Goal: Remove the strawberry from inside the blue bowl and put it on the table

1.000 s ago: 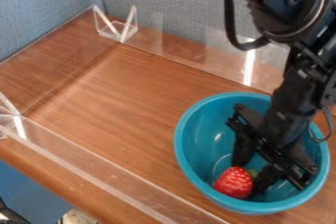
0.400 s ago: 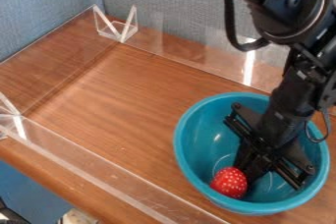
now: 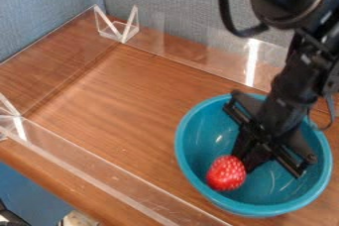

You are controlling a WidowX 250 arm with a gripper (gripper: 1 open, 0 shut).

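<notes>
Near the table's [image 3: 119,86] front right corner, inside the blue bowl [image 3: 199,131], I see my gripper [image 3: 243,163] pointing down, jaws clamped on the strawberry [image 3: 227,173], held against the bowl's front-left inner wall.

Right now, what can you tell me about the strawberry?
The strawberry is small, glossy and red with tiny pale specks, like a plastic toy. It sits inside the blue bowl, near the front wall. The gripper is shut on its upper right side. Its leafy cap cannot be made out.
</notes>
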